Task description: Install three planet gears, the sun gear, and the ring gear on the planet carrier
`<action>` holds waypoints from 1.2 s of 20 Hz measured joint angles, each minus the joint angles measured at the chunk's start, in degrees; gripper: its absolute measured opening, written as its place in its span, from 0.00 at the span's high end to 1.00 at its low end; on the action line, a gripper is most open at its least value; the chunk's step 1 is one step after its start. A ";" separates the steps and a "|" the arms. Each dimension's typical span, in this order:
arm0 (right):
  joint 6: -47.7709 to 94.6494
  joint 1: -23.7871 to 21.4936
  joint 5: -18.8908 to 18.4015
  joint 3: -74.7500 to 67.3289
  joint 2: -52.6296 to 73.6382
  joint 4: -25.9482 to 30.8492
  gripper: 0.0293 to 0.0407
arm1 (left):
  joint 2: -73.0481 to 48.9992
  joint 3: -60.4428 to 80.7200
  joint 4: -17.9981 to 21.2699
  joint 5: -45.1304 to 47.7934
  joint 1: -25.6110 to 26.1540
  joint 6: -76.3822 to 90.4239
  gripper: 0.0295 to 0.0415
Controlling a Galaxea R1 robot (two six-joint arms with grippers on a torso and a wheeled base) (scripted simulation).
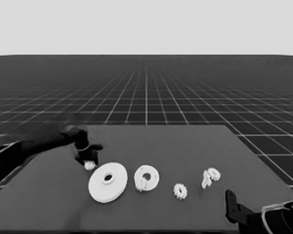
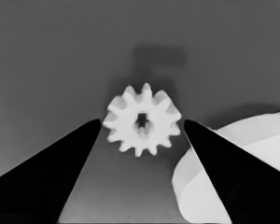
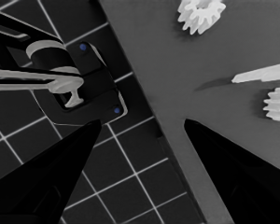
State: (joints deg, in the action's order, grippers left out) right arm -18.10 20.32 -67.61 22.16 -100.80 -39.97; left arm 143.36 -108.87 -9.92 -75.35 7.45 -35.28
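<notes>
Jaws of left gripper astride gear

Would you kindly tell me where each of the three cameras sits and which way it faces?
Head view: high, looking down across the table; left arm reaches in, right parked at lower right.
Left wrist view: looks down between the open left end effector fingers at a small gear.
Right wrist view: over the table corner and floor grid, right end effector open.
Shared: head and left wrist views both show that small gear beside the larger round part.
</notes>
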 joint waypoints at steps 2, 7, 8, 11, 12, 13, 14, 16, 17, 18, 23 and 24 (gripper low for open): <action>0.00 0.00 0.00 0.00 0.00 0.00 0.19 | 0.57 -1.20 -0.26 0.75 0.71 0.52 0.25; 0.00 0.00 0.00 0.00 0.00 0.00 0.19 | 0.75 -1.80 -0.38 1.10 0.97 0.77 0.54; 0.00 0.00 0.00 0.00 0.00 0.00 0.19 | 0.74 -1.83 -0.39 1.11 0.97 0.77 0.83; 0.00 0.00 0.00 0.00 0.00 0.00 0.19 | 0.78 -1.83 -0.39 1.11 0.97 0.78 0.86; 0.00 0.00 0.00 0.00 0.00 0.00 0.19 | 0.78 -1.83 -0.39 1.11 0.97 0.78 0.86; 0.00 0.00 0.00 0.00 0.00 0.00 0.19 | 0.78 -1.83 -0.39 1.10 0.97 0.78 0.86; 0.00 0.00 0.00 0.00 0.00 0.00 0.19 | 0.78 -1.83 -0.39 1.10 0.97 0.78 0.86; 0.00 0.00 0.00 0.00 0.00 0.00 0.19 | 0.78 -1.83 -0.39 1.10 0.97 0.78 0.86; 0.00 0.00 0.00 0.00 0.00 0.00 0.19 | -1.82 3.85 1.11 -2.63 -2.30 -1.63 0.86; 0.00 0.00 0.00 0.00 0.00 0.00 0.19 | -2.95 6.09 2.47 -4.75 -5.23 -2.49 0.86; 0.00 0.00 0.00 0.00 0.00 0.00 0.19 | -3.63 7.48 4.65 -7.47 -8.89 -2.93 0.86; 0.00 0.00 0.00 0.00 0.00 0.00 0.19 | -3.64 7.49 4.73 -7.55 -8.98 -2.92 0.86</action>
State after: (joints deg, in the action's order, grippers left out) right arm -18.10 20.32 -67.61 22.16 -100.80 -39.97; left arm 139.72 -101.38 -5.19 -82.90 -1.53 -38.20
